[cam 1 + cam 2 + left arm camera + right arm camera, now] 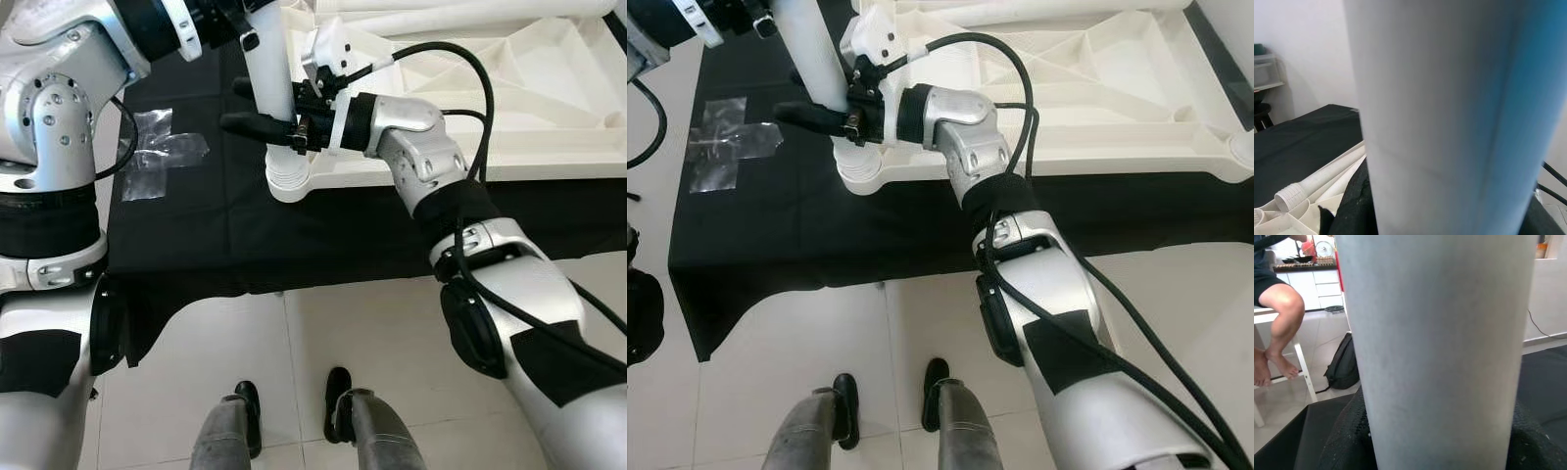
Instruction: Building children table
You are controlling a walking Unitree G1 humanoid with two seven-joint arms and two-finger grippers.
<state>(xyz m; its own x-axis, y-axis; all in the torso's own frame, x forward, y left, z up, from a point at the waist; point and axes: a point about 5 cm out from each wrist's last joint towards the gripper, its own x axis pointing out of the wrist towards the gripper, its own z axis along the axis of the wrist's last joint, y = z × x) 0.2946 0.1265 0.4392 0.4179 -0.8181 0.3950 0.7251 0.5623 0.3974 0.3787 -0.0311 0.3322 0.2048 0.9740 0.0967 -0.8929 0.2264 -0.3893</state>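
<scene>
Clamped: right gripper (257, 106) fingers pinch white table leg (272, 88), standing upright in socket at near-left corner of upturned white tabletop (1136, 88) on black cloth (196, 225). Left gripper (230, 20) grips the leg higher up.

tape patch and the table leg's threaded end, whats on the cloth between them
In the left eye view, only bare black cloth lies between the clear tape patch and the white leg, whose threaded end sits at the tabletop's corner socket.
</scene>
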